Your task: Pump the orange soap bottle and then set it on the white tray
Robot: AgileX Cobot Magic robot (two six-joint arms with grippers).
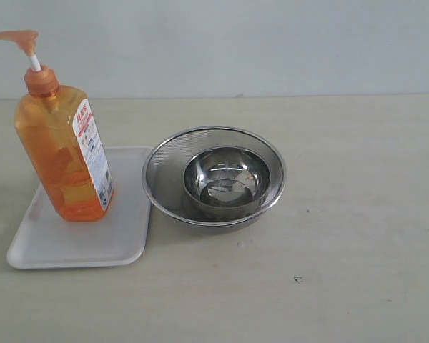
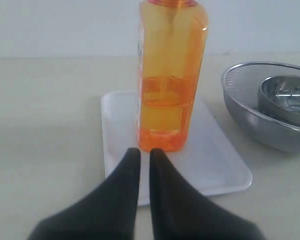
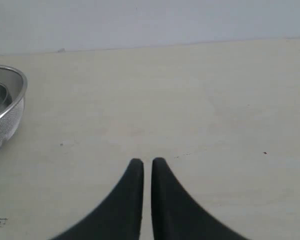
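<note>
Orange soap bottle stands upright on the white tray, left of the strainer: placement looks done; pumping cannot be confirmed. Left gripper and right gripper: jaws closed, holding nothing.

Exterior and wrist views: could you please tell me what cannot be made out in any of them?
- Left wrist view: the soap bottle loses its pump head to the frame edge.
- Exterior view: the print on the label is too small to read.
- Right wrist view: the strainer is mostly cut off by the frame edge.
</note>
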